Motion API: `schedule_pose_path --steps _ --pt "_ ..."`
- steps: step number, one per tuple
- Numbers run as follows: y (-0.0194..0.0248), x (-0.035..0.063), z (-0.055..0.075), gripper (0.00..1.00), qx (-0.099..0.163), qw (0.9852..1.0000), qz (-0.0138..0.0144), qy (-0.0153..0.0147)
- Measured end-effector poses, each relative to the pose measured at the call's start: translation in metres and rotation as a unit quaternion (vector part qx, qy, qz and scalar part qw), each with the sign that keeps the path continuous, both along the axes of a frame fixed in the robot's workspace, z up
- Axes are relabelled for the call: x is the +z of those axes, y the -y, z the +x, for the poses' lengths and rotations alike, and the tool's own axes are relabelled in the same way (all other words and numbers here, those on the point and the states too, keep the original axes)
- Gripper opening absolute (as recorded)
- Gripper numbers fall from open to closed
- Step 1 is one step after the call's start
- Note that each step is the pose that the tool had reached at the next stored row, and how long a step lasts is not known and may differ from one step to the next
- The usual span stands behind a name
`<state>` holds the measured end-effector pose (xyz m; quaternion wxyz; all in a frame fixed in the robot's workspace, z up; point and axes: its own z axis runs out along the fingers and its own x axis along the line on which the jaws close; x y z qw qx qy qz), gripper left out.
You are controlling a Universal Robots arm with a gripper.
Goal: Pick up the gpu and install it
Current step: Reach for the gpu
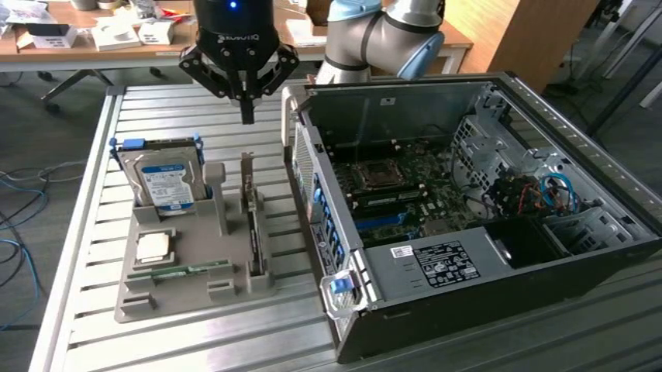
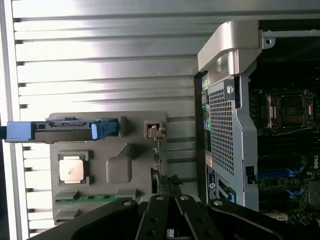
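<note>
1. The end effector [image 1: 246, 116] hangs with its fingers pressed together into one downward point. It grips nothing and touches nothing.
2. It sits in the air above the gpu [image 1: 253, 225], near the card's silver bracket end and clearly apart from it.
3. The gpu stands on edge in a slot of the grey holder [image 1: 222, 291] on the slatted metal counter [image 1: 155, 101]. It shows as a thin dark strip with its metal bracket rising at the far end.
4. The slot is on the side of the holder nearest the open computer case [image 1: 435, 263], just beside the case's rear panel.
5. The same holder carries an upright hard drive [image 1: 160, 174] with a blue label, a square processor chip [image 1: 153, 246] and a narrow green memory stick [image 1: 191, 270].
</note>
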<state>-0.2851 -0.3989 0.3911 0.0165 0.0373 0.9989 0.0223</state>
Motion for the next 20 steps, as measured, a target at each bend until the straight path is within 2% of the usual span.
schedule_pose_path --steps 5,8,20 --pt "0.0000 0.0000 0.000 0.11 0.000 1.0000 0.0000 0.0000" --pt "0.0026 0.0001 0.000 0.11 0.000 1.0000 -0.0001 -0.0001" --pt "0.0274 0.0000 -0.002 0.11 0.000 1.0000 0.0000 0.0000"
